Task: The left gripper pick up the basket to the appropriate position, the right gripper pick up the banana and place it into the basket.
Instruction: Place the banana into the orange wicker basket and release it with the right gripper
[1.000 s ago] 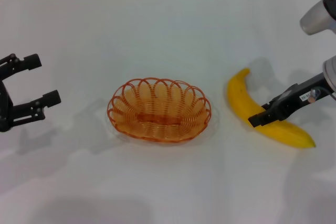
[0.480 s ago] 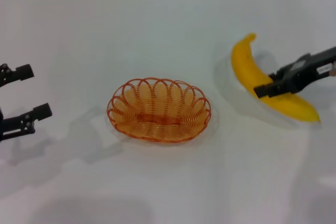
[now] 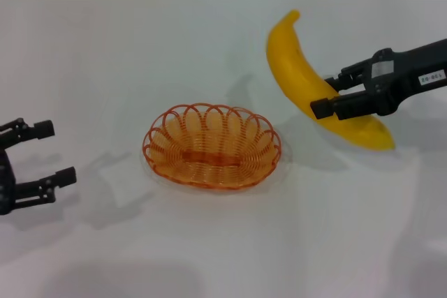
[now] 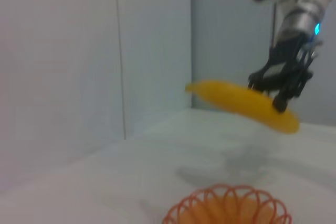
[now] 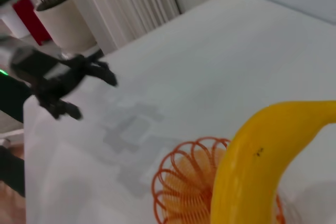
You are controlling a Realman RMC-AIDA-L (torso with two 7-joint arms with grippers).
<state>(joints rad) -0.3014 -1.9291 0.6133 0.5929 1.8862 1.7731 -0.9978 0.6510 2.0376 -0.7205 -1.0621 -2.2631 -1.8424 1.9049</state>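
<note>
The orange wire basket (image 3: 211,146) sits on the white table, centre of the head view; it also shows in the left wrist view (image 4: 227,210) and the right wrist view (image 5: 195,182). My right gripper (image 3: 327,95) is shut on the yellow banana (image 3: 307,82) and holds it in the air, up and to the right of the basket. The banana also shows in the left wrist view (image 4: 241,102) and the right wrist view (image 5: 252,166). My left gripper (image 3: 50,153) is open and empty at the far left, well apart from the basket; it also shows in the right wrist view (image 5: 86,90).
The white table (image 3: 209,47) runs back to a wall. A potted plant (image 5: 55,17) and a radiator stand beyond the table in the right wrist view.
My right gripper has lifted the banana off the table and carried it up and leftward, nearer the basket. My left gripper has drifted down and to the left. The basket has not moved.
</note>
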